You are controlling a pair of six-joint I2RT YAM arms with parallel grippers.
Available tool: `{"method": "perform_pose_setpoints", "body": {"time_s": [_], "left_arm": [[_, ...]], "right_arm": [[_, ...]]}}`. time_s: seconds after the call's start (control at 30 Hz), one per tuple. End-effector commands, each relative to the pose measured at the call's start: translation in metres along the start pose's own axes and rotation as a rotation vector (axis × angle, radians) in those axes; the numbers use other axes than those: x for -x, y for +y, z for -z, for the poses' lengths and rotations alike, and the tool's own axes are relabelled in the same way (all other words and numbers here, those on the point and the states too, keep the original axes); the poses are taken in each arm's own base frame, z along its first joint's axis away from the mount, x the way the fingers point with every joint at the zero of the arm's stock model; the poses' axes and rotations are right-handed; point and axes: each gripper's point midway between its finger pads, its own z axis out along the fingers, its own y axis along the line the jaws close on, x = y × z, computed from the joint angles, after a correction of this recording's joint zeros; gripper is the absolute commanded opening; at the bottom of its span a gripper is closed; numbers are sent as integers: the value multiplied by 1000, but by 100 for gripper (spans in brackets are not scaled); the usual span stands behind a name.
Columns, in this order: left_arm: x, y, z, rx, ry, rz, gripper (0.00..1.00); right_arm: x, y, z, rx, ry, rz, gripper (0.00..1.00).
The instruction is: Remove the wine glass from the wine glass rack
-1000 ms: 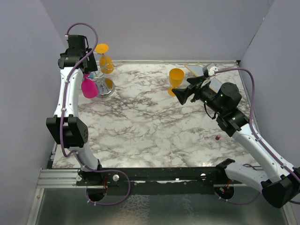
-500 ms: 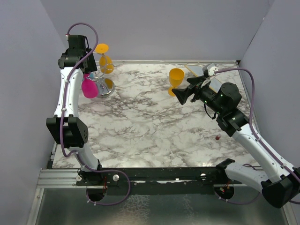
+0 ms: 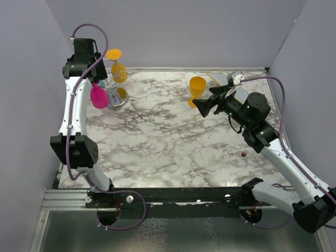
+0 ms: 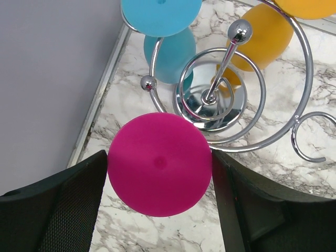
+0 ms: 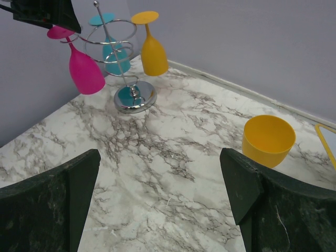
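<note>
The pink wine glass (image 3: 99,97) hangs bowl-down at the left side of the wine glass rack (image 3: 116,100), a silver wire stand on a round shiny base (image 4: 210,102). My left gripper (image 4: 159,173) comes down from above and is shut on the glass's round pink foot (image 4: 159,163), a finger touching each side. From the right wrist the pink glass (image 5: 84,71) shows with its foot at the rack's wire loop (image 5: 113,31); whether it still rests on the wire I cannot tell. My right gripper (image 3: 198,107) hovers open over the table's right half, holding nothing.
An orange glass (image 3: 119,71) and a blue glass (image 4: 168,47) also hang on the rack. Another orange glass (image 3: 197,86) stands upright on the marble table just beyond my right gripper. A yellow-edged flat item (image 3: 220,79) lies at the back right, a small red thing (image 3: 244,154) at the right.
The left jaws have closed in on the pink foot. The left arm and the pink glass have shifted slightly up and left. The right arm has not moved.
</note>
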Motion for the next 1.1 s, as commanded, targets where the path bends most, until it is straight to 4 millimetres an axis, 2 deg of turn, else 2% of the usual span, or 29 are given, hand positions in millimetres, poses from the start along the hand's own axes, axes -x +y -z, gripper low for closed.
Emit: {"method": "perform_pose_setpoints", "body": {"time_s": [0.0,0.2,0.47,0.67,0.9,1.07], "left_arm": [[26,13,38,5,-98,38,70],[25,22,40,50,-101,37,68],[15,31,49,74,-92,33,67],[13,34,72,47,-122,53,66],[-4,35,97,-7,-124,57,63],[-17,18,122,-157,-127,78,62]], "right_arm": [[11,1,0,-8,-37,9,99],[11,1,0,-7,-36,8,99],[9,2,-1,-2,-32,4,99],[8,3,-3,5,-26,-1,99],[4,4,-5,16,-5,-14,98],[2,9,-9,44,25,-34,98]]}}
